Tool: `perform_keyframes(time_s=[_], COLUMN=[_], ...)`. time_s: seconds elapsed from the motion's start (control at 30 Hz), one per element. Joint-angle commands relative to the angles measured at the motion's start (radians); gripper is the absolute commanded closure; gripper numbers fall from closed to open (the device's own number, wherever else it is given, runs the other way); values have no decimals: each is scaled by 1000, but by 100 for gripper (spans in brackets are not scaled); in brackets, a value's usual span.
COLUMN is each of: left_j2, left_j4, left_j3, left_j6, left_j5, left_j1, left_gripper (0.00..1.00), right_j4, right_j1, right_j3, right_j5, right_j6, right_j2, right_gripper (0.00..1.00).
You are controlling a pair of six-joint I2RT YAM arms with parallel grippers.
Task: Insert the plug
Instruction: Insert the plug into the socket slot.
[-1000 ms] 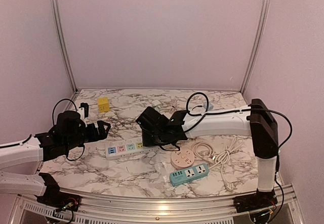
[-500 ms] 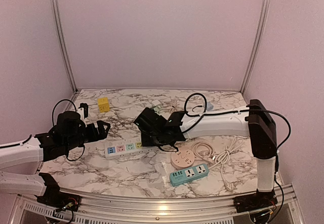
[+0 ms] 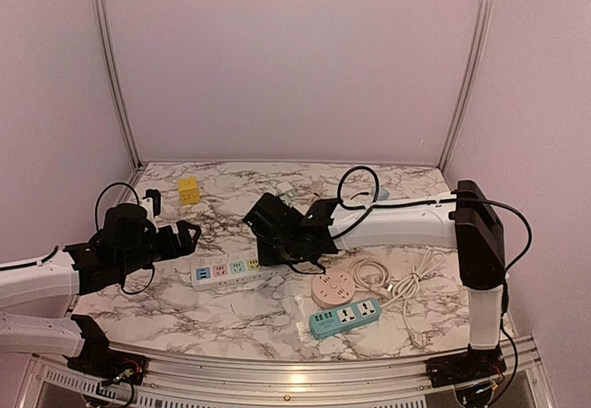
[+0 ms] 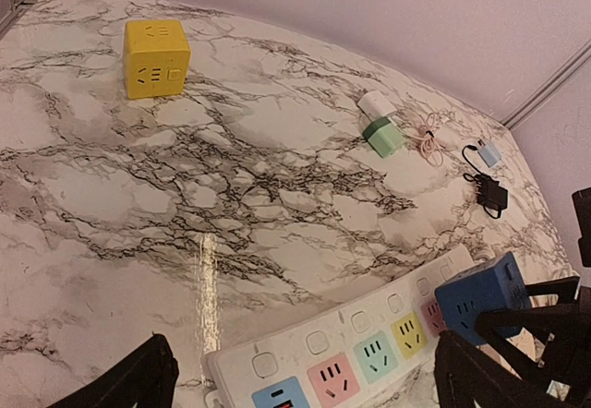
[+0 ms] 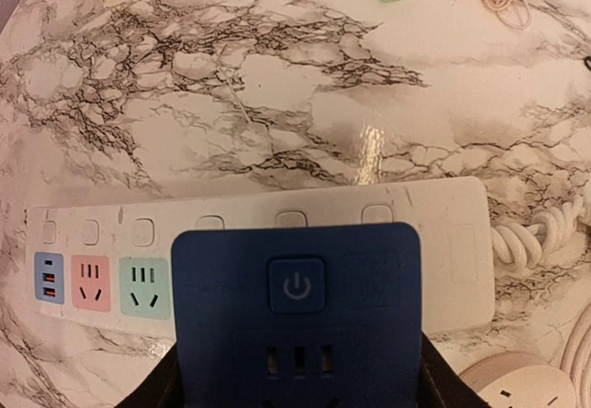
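The right claw (image 5: 297, 382) was pinching the blue cube plug (image 5: 295, 302) from both sides, with the power button facing up. The plug sat over the right half of the white power strip (image 3: 228, 270), just right of the coloured sockets; whether it was seated could not be told. The left claw (image 4: 305, 382) was spread wide, well above the table by the strip's left end and holding nothing. A yellow cube (image 4: 155, 57) and a green adapter (image 4: 383, 136) lay farther back on the marble counter (image 4: 83, 196).
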Motion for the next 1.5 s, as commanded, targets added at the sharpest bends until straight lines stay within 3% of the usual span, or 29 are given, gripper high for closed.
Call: perform_keyframes(time_s=[0.0, 0.93, 1.2, 1.47], left_j2=[-15, -45, -59, -53], left_j4=[26, 25, 20, 23], left_j3=[-14, -45, -52, -49], left_j6=[-5, -23, -23, -24], left_j5=[-6, -19, -15, -14], left_j1=[5, 5, 5, 5], left_gripper=[1, 1, 1, 1], right_j4=[2, -25, 23, -45], right_j1=[8, 11, 12, 12], right_j3=[49, 35, -22, 47], right_j5=[11, 42, 22, 68], right_j6=[-4, 112, 123, 85], right_j2=[-30, 45, -30, -24], right_gripper=[96, 100, 100, 100])
